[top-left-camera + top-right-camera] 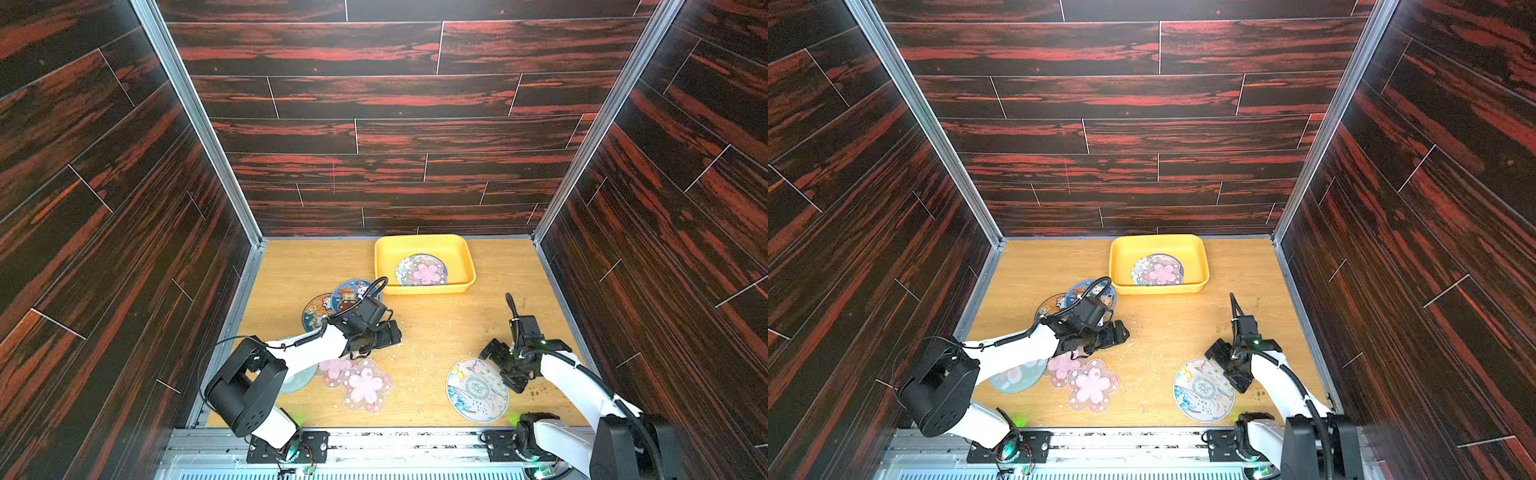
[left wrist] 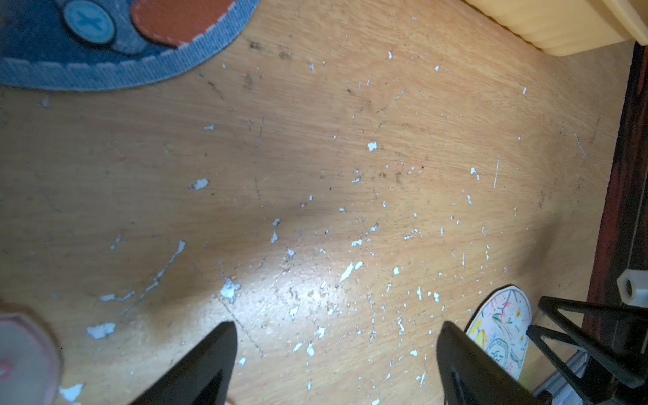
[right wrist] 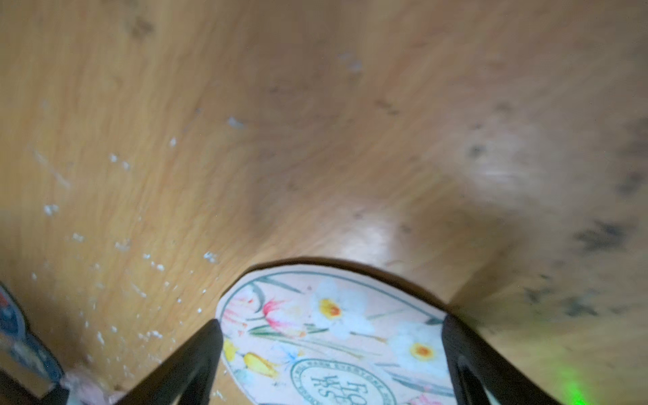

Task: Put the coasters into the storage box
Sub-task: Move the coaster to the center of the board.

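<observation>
The box (image 1: 415,246) lies at the far edge of the table (image 1: 436,328), long axis crosswise, coasters (image 1: 422,272) inside. My right pincer (image 3: 331,319), arm bent low, hangs spread over the rim of the flat white floral coaster (image 1: 477,390); my left pincer (image 2: 336,324), spread too, points across bare wood.

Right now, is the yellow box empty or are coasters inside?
Not empty. The storage box holds a pink blossom coaster lying on a round floral coaster; whether more hide beneath, I cannot tell.
</observation>
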You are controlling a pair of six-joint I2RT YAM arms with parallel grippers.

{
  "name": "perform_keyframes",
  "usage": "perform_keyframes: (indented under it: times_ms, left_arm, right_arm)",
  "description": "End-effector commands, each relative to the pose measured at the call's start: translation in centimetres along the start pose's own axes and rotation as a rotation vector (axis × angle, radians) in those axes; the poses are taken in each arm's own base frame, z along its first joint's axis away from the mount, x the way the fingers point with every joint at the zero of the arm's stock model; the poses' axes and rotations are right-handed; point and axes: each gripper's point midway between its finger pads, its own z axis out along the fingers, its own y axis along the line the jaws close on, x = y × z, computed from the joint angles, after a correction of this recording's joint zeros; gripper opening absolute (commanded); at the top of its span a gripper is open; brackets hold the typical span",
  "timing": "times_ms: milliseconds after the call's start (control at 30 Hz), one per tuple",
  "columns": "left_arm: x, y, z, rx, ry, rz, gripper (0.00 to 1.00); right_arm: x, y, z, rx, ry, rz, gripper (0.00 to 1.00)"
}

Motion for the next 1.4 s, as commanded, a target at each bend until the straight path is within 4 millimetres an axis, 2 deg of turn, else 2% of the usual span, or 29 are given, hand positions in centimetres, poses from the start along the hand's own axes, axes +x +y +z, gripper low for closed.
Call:
perform_keyframes:
  times_ms: [0, 133, 267, 433, 833, 1100, 1367]
  left_arm:
    - [-0.3, -0.1, -0.2, -0.009, 0.004, 0.010, 0.92]
    - [-0.2, -0.1, -0.1, -0.010, 0.008, 0.013, 0.93]
    - [-0.2, -0.1, 0.1, -0.009, 0.014, 0.014, 0.93]
    - [-0.3, -0.3, 0.2, -0.009, 0.015, 0.021, 0.93]
    - [-0.7, -0.6, 0.3, -0.005, 0.006, 0.027, 0.93]
    - [-0.6, -0.3, -0.1, 0.000, -0.010, 0.014, 0.93]
    - [0.5, 0.7, -0.5, -0.018, -0.002, 0.003, 0.93]
  right_arm:
    - [1.2, -4.1, 0.2, 0.148, 0.015, 0.095, 0.99]
    - [1.2, -5.2, -0.3, 0.185, 0.002, 0.125, 0.99]
    - [1.8, -5.5, 0.1, 0.190, 0.028, 0.147, 0.98]
    - [2.2, -4.6, 0.4, 0.152, 0.065, 0.144, 0.99]
    - [5.1, -2.9, 1.2, 0.112, 0.185, 0.114, 0.99]
    - [6.8, -0.1, 1.8, 0.068, 0.230, 0.067, 0.99]
    - [8.7, 5.0, 2.4, -0.023, 0.260, -0.040, 0.98]
